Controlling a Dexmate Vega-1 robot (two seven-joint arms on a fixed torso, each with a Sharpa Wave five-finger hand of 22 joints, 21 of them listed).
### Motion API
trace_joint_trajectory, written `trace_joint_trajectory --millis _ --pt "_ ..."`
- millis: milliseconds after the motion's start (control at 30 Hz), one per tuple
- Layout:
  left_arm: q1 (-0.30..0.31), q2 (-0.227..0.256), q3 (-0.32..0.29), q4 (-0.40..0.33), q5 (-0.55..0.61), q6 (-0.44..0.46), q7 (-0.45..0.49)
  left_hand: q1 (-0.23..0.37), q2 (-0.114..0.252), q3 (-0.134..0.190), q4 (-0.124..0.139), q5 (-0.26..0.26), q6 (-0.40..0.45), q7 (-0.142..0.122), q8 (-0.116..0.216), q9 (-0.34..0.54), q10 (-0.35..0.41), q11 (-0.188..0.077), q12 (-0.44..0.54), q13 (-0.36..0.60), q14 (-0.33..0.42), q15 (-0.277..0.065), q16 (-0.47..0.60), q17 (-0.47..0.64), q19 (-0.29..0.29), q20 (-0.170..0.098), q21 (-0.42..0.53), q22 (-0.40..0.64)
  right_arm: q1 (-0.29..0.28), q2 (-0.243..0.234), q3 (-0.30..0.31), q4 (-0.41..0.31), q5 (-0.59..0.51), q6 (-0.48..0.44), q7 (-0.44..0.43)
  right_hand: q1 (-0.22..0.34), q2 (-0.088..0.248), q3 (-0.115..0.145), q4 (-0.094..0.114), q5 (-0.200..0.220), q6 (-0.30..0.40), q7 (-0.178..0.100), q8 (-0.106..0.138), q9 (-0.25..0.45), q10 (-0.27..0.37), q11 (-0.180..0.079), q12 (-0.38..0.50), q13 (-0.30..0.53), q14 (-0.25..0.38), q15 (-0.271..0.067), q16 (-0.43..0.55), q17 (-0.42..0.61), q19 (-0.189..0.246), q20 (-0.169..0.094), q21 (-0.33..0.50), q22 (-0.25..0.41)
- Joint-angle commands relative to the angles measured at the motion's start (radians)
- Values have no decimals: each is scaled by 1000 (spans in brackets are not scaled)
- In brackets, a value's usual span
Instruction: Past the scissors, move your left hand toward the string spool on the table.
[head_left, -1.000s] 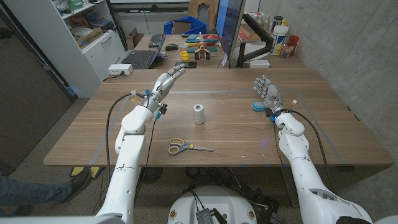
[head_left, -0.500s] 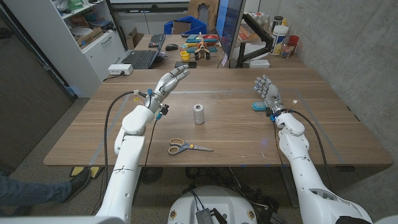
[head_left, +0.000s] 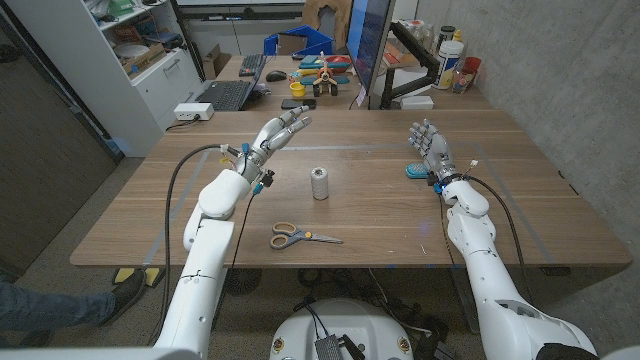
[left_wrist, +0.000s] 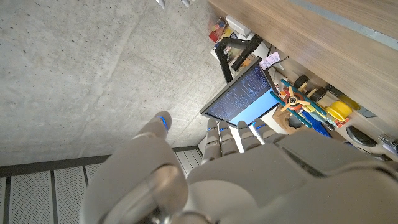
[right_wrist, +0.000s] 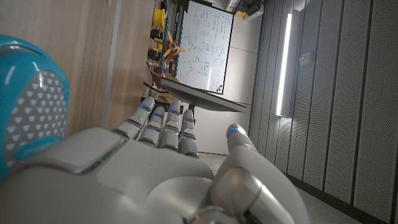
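While the scissors (head_left: 303, 236) lie near, the left hand (head_left: 278, 131) hovers empty, fingers spread, beyond the string spool (head_left: 319, 183).

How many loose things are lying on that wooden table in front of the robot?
3. A string spool stands mid-table, scissors lie nearer the robot, and a blue thing sits beside the right hand, which may hide part of it.

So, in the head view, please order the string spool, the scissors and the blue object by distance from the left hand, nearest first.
Measured from the left hand:
1. String spool, upright at the table's middle, to the hand's right and nearer the robot.
2. Scissors, lying flat near the front edge.
3. Blue object, across the table beside the right hand.
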Motion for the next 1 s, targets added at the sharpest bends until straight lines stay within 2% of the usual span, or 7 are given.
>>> trace_joint_trajectory --millis 33,133,800,1000 --pt "21 18 24 -32 122 -23 60 13 -3 3 -8 -8 4 -7 -1 4 -5 -5 0 3 -9 -1 1 3 -9 11 -3 4 17 5 6 27 4 11 7 -8 4 -2 -1 5 9 -2 -1 4 5 1 2 5 6 1 -2 4 10 -3 -2 3" --pt "24 22 32 -38 162 -27 84 14 -3 3 -9 -9 6 -9 0 4 -5 -7 0 3 -8 -2 2 3 -8 15 -3 4 19 8 10 34 9 16 8 -8 4 -2 -1 5 9 -2 -1 4 6 0 2 5 7 1 -2 4 10 -3 -3 3" --pt "17 43 70 -59 246 -32 110 20 -2 3 -13 -19 13 -13 1 4 0 -13 2 4 -6 -4 3 4 -5 24 -9 5 10 14 24 31 18 25 7 -9 5 -2 -2 5 10 -2 -2 4 6 2 2 5 9 2 -3 4 12 -2 -10 3" --pt "27 53 85 -79 308 -37 142 22 -1 3 -15 -22 16 -14 1 4 1 -13 2 4 -4 -6 4 4 -2 28 -10 5 6 14 25 23 18 25 6 -10 5 -2 -2 5 10 -2 -2 4 7 2 2 5 8 2 -4 3 13 -2 -12 3"
